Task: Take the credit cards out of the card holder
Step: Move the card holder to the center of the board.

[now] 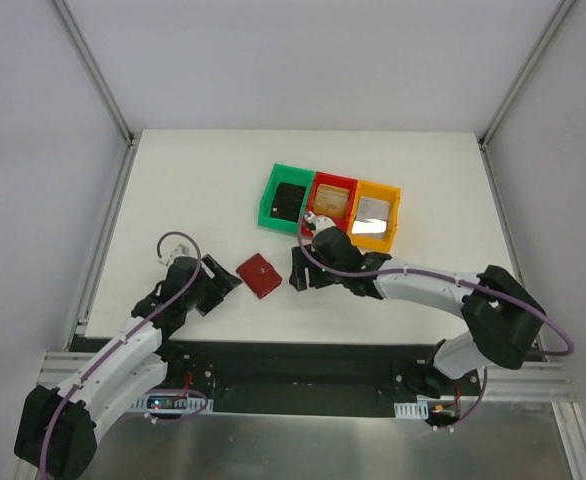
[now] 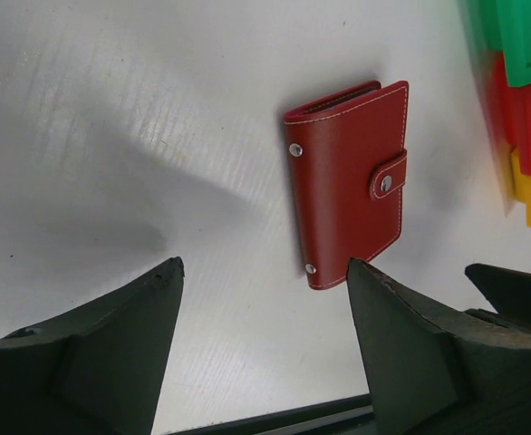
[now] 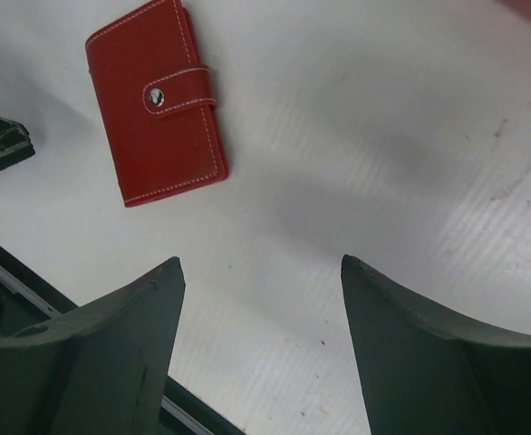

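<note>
The card holder (image 1: 258, 275) is a small red wallet that lies shut on the white table, its snap tab fastened. It shows in the left wrist view (image 2: 349, 186) and the right wrist view (image 3: 154, 100). My left gripper (image 1: 219, 279) stands open just left of it, nothing between its fingers (image 2: 264, 265). Just right of the wallet, my right gripper (image 1: 301, 270) is open and empty too (image 3: 261, 263). The credit cards lie in the bins: a black one (image 1: 291, 200), a tan one (image 1: 333, 201) and a silvery one (image 1: 374, 212).
A green bin (image 1: 272, 192), a red bin (image 1: 334, 178) and an orange bin (image 1: 393, 200) stand side by side behind the wallet. The table's near edge and a metal rail (image 1: 303, 350) run close below both grippers.
</note>
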